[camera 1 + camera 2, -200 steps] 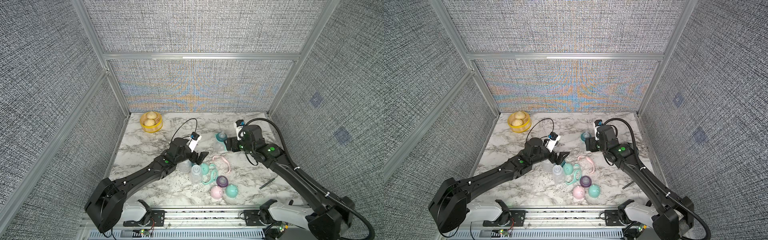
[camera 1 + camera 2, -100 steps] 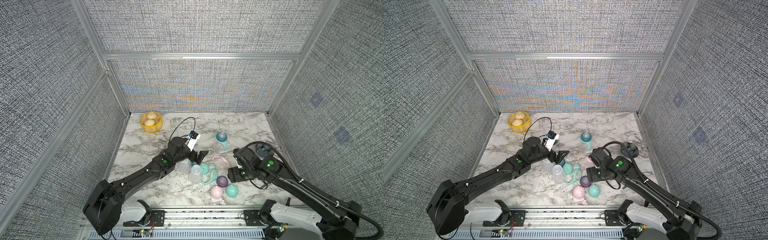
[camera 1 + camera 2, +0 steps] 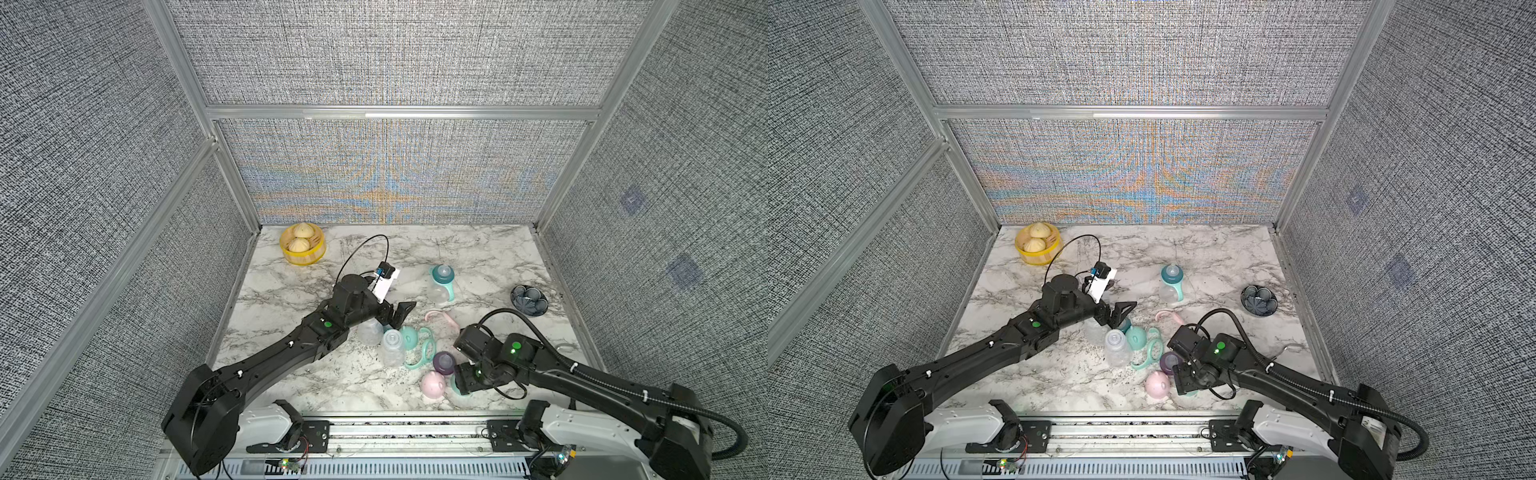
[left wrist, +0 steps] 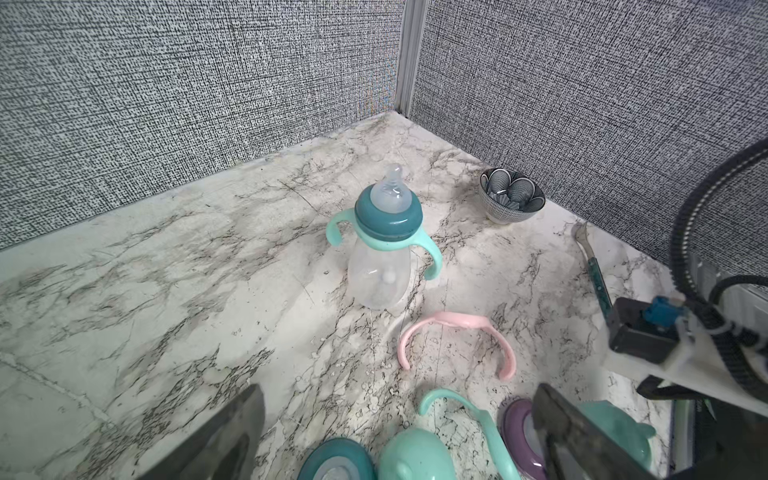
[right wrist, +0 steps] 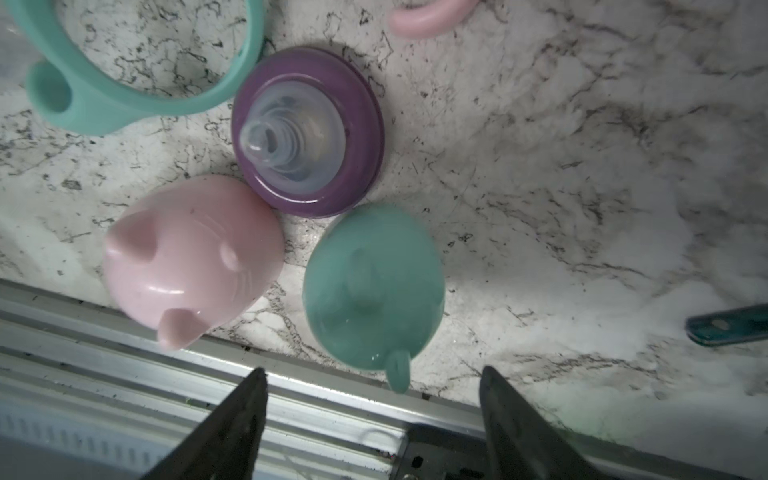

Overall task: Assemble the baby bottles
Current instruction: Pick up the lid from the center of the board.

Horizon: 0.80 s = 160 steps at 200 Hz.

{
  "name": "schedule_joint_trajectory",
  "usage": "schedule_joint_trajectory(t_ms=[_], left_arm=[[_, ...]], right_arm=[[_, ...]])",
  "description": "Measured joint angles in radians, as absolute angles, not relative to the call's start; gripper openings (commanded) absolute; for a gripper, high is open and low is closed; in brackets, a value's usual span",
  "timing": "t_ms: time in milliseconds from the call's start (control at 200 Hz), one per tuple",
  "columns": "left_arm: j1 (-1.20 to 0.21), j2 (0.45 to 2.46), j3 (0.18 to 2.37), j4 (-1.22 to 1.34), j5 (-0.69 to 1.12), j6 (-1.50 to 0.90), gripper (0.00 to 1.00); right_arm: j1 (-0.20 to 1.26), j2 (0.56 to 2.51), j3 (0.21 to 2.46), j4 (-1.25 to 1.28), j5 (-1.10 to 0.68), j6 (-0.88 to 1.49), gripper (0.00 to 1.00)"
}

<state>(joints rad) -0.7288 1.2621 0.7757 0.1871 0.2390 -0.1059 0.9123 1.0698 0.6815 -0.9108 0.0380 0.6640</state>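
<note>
Mint cap near table edge

Both top views look down from high above the front edge toward the back wall, far enough to hold the whole white marble table, and they show nearly the same scene. The left wrist view sits low over this table and faces its far right corner, where the clear bottle with teal collar and the dark patterned bowl stand. The right wrist view looks almost straight down, very near, at the purple collar with clear nipple, the pink eared cap and the mint eared cap; the left wrist view and both top views also show this purple collar.
</note>
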Motion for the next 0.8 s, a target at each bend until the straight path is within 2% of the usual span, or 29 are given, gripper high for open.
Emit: schedule_joint_trajectory(t_ms=[345, 801], left_arm=[[-0.729, 1.282, 0.789, 0.181, 0.262, -0.109, 1.00], [-0.729, 1.292, 0.795, 0.181, 0.262, -0.105, 1.00]], right_arm=[[0.915, 1.140, 0.587, -0.728, 0.025, 0.673, 0.78], [0.915, 1.232, 0.572, -0.648, 0.047, 0.673, 0.74]])
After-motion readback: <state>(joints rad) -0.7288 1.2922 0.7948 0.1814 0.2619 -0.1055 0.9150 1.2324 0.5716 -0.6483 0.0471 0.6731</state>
